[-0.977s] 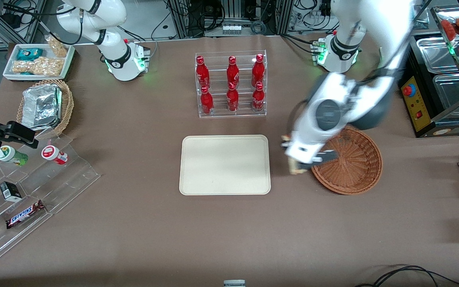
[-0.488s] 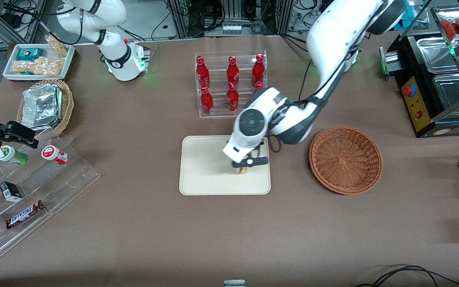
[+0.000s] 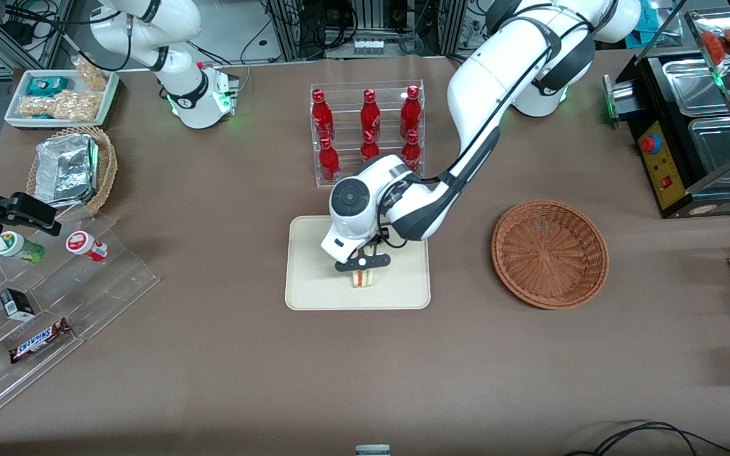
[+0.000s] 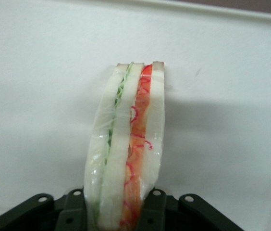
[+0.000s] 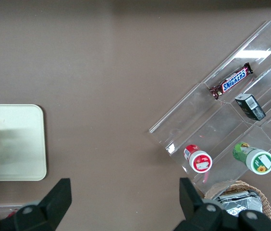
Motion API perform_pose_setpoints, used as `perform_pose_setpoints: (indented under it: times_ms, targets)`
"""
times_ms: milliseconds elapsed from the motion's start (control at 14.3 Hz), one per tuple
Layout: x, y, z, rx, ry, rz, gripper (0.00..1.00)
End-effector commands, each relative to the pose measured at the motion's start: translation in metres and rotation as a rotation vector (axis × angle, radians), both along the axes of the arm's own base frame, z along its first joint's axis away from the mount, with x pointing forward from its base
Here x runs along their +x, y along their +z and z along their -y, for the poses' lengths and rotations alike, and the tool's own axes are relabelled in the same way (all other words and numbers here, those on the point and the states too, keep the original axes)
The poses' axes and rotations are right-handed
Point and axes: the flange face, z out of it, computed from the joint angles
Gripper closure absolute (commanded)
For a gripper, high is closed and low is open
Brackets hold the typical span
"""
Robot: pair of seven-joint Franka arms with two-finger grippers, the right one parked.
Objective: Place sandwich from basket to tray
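Sandwich [image 4: 127, 149] wedged upright between the gripper [image 3: 363, 268] fingers [image 4: 153, 208], layers edge-on, tip pointing away from the wrist. Fingers narrow, clamped on both bread faces. Gripper sits low over the tray [image 3: 314, 278], sandwich at or just above its surface. Basket [image 3: 550, 254] lies well apart, toward the working arm's end.

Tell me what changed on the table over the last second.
The claw, shut on the sandwich, carried it from the edge of the basket toward the parked arm's end of the table and over the tray. It now holds the sandwich low over the middle of the tray, not yet released. The basket, now empty, the tray and the bottle rack stayed put.
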Motion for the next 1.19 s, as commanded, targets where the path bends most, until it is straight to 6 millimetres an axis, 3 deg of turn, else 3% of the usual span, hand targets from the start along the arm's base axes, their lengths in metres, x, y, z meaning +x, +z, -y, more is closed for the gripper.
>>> perform_pose_setpoints:
  times_ms: [0, 209, 488, 628, 767, 907, 1047, 1116]
  targets:
    - [0.007, -0.002, 0.008, -0.023, 0.014, 0.048, 0.0]
    - [0.016, 0.015, 0.003, -0.03, 0.081, 0.061, 0.0]
    - [0.042, 0.081, -0.03, -0.012, 0.144, 0.086, 0.0]
    - [0.075, 0.128, -0.085, 0.007, 0.211, 0.089, 0.0]
    - [0.082, 0.166, -0.118, 0.036, 0.203, 0.065, 0.0]
    - [0.095, 0.211, -0.169, -0.009, 0.207, 0.019, 0.0]
    - [0.094, 0.265, -0.228, -0.074, 0.166, -0.041, 0.0]
    - [0.094, 0.285, -0.27, -0.087, 0.144, -0.083, 0.0]
